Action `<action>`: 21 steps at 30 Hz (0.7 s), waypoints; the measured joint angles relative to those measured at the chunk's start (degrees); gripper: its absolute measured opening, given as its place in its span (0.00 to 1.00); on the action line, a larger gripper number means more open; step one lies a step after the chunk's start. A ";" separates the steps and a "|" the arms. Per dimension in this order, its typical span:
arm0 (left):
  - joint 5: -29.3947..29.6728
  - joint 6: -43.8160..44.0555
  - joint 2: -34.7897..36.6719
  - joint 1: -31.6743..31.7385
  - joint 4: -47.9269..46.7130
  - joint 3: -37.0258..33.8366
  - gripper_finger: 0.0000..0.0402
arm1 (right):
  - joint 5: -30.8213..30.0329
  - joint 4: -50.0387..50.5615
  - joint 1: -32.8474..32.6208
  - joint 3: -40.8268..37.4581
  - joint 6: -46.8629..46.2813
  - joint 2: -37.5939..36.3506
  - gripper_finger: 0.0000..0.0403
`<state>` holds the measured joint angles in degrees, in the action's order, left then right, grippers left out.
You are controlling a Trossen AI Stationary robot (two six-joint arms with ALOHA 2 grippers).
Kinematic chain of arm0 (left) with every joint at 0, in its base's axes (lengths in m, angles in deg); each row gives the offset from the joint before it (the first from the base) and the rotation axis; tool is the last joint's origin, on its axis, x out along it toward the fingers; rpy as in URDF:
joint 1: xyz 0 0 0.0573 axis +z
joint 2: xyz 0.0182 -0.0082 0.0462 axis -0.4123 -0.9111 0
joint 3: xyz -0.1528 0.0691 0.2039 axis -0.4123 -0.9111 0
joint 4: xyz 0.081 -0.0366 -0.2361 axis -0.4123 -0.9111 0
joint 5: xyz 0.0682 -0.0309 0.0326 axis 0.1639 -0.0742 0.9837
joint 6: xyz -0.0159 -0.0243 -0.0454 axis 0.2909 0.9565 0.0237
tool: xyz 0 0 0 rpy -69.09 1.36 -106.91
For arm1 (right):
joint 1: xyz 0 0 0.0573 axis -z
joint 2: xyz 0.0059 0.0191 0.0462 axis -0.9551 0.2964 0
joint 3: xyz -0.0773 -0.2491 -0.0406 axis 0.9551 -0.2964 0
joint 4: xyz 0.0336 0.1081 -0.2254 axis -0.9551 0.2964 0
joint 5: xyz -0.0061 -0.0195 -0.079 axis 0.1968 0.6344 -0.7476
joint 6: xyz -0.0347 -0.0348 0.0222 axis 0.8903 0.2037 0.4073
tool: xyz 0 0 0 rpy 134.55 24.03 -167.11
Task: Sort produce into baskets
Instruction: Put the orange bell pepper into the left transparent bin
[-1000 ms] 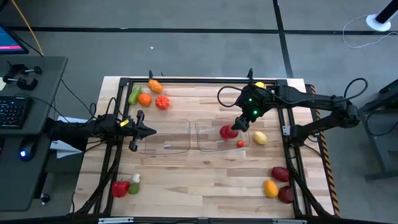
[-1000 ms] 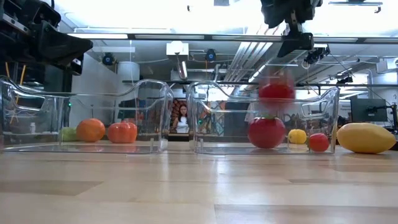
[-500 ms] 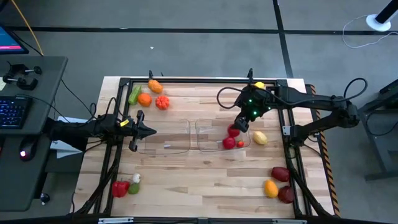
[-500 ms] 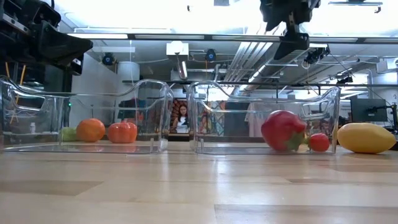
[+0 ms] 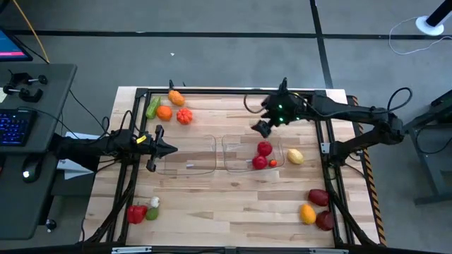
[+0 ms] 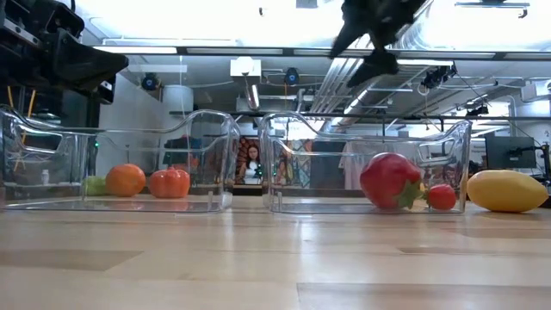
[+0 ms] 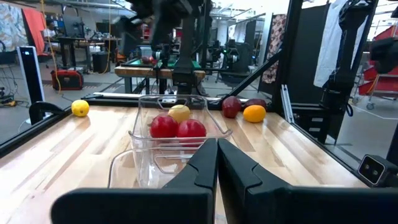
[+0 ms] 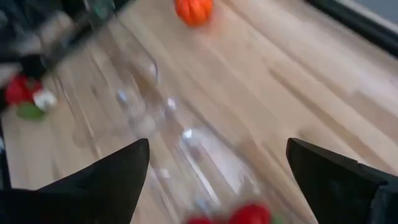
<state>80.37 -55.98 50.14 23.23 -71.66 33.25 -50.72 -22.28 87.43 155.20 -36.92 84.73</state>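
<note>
Looking down from the high view, the right basket [image 5: 253, 154] holds about three red pieces [image 5: 263, 149], while the left basket [image 5: 187, 155] looks empty. Still loose on the table [image 5: 219, 204] are a group of orange and green produce [image 5: 169, 107] at the far left, a red, white and green cluster [image 5: 143, 210] at the near left, a yellow piece [image 5: 295, 156] just beside the right basket, and maroon and orange pieces [image 5: 315, 207] at the near right. By this count, most of the sorting remains.

From the low view, a large red piece [image 6: 389, 181] and a small tomato-like one [image 6: 442, 197] sit inside the right basket, with the right gripper [image 6: 372, 34] up above, carrying nothing.

The left wrist view shows the left gripper [image 7: 217, 163] clenched on nothing, waiting near the left basket.

The right wrist view shows the right gripper's fingers [image 8: 121, 171] spread wide and empty above the baskets.
</note>
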 joint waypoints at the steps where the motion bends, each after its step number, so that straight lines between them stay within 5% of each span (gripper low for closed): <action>1: 1.18 0.06 0.00 -0.02 0.25 0.01 0.00 | 0.30 -2.00 0.54 0.00 -0.45 0.78 0.92; 4: 7.56 5.88 -0.17 0.03 5.16 0.00 0.00 | 1.02 -6.06 1.43 0.00 -3.27 3.03 0.92; 8: 12.39 29.76 -0.17 -0.06 21.40 0.00 0.00 | 3.08 -7.24 1.47 0.00 -5.52 5.10 0.92; 14: 38.39 34.89 -1.74 0.35 37.98 1.59 0.00 | 2.43 -8.10 2.25 0.00 -6.29 5.78 0.92; 21: 29.68 44.26 -20.48 7.46 17.44 16.01 0.00 | 2.42 -11.81 6.70 0.00 -7.09 5.60 0.92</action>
<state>110.06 -11.72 29.66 30.70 -54.22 49.26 -48.30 -34.09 94.13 155.21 -44.01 90.33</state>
